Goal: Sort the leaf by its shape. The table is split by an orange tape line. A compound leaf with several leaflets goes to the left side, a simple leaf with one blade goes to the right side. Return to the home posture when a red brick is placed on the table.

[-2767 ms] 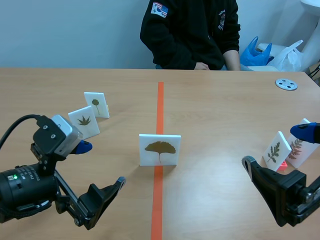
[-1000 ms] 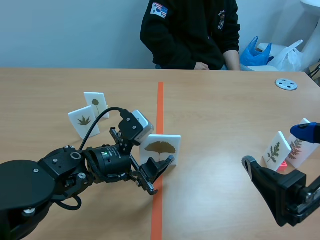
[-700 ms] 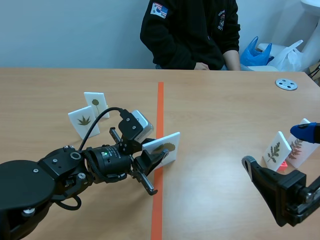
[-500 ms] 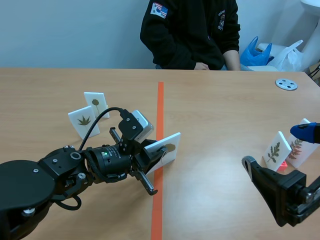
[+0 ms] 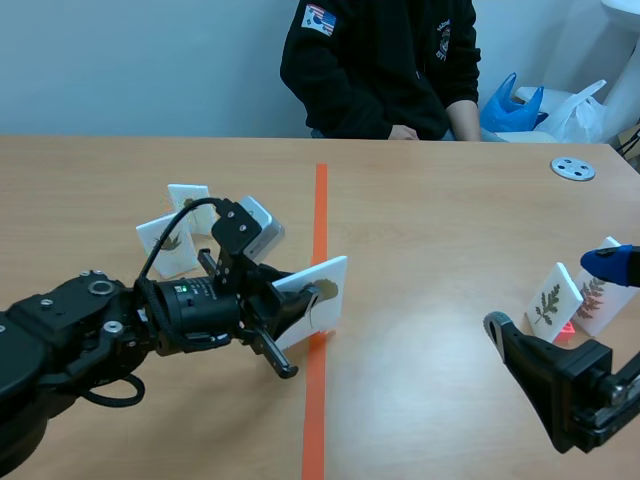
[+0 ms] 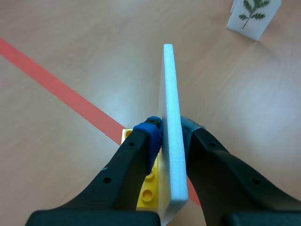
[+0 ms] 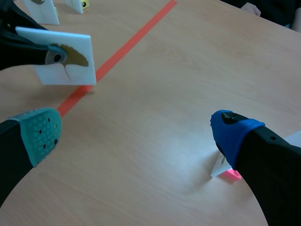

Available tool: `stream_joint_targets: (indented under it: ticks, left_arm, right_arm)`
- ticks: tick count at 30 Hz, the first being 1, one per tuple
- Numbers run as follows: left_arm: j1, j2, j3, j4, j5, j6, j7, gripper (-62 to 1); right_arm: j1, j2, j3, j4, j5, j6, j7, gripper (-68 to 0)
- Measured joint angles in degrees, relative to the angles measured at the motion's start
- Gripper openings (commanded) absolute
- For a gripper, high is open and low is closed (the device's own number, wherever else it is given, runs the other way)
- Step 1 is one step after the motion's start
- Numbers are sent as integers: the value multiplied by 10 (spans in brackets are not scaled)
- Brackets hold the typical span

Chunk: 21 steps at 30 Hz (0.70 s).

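My left gripper point(image 6: 170, 128) is clamped on the white ginkgo-leaf card point(image 6: 168, 80), held edge-on and tilted between the pads. The card's yellow brick base point(image 6: 146, 190) sits low between my fingers, and the orange tape line point(image 6: 51, 82) runs beneath. My right gripper point(image 7: 138, 134) gapes wide, holding nothing.

— Where's the leaf card point(image 5: 325, 285)?
— Between the fingers of the left claw point(image 5: 300, 308), above the tape line point(image 5: 320, 210), mid-counter point(image 5: 450, 220).
— And the others?
— A pair of cards point(image 5: 160, 240) stands left of the line, behind that arm. A second pair point(image 5: 551, 298) stands far right, by the right claw point(image 7: 136, 134). A person point(image 5: 380, 65) sits across.
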Motion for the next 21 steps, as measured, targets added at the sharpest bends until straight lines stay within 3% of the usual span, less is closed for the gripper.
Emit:
stream_joint_targets:
  ticks: [10,14,21]
  left_arm:
    - [142,-22,-151,251,-65,7,124,-558]
    - [199,-22,-223,313,-91,35,146,-558]
    - [268,-22,-330,377,-102,62,154,-558]
  right_arm:
    - [0,0,0,0,0,0,0,4]
    - [0,0,0,0,0,0,0,4]
    - [0,0,0,0,0,0,0,4]
